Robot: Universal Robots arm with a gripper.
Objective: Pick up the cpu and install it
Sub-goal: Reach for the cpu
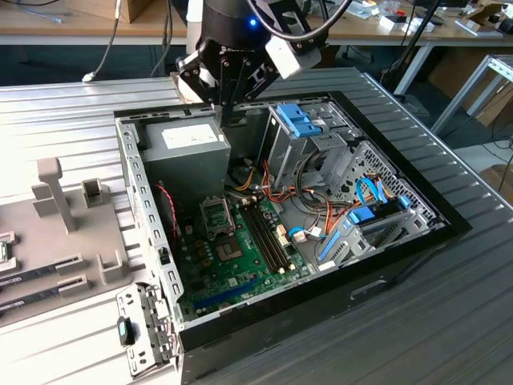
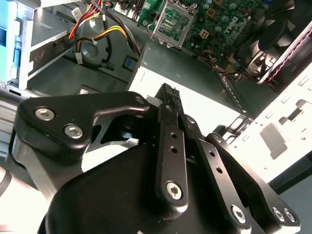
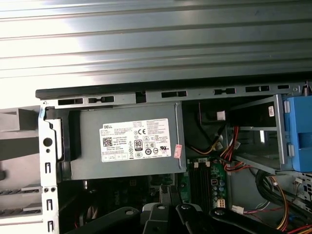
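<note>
My gripper (image 1: 232, 120) hangs over the grey power supply (image 1: 188, 144) at the back of the open computer case. Its two dark fingers (image 2: 169, 97) are pressed together in the second wrist view, with nothing showing between them. The green motherboard (image 1: 232, 261) lies on the case floor, and its metal-framed cpu socket (image 1: 216, 215) (image 2: 170, 22) sits in front of the gripper and lower. A small flat green-edged piece (image 1: 4, 250), which may be the cpu, lies on the fixture plate at the exterior view's left edge, cut off by the frame and far from the gripper.
Blue drive cages (image 1: 300, 120) and bundles of red, yellow and blue cables (image 1: 321, 212) fill the case at the exterior view's right. Dark memory sticks (image 1: 44, 273) lie in slots on the fixture plate beside grey upright posts (image 1: 52, 192). The case walls (image 1: 132, 200) stand around the board.
</note>
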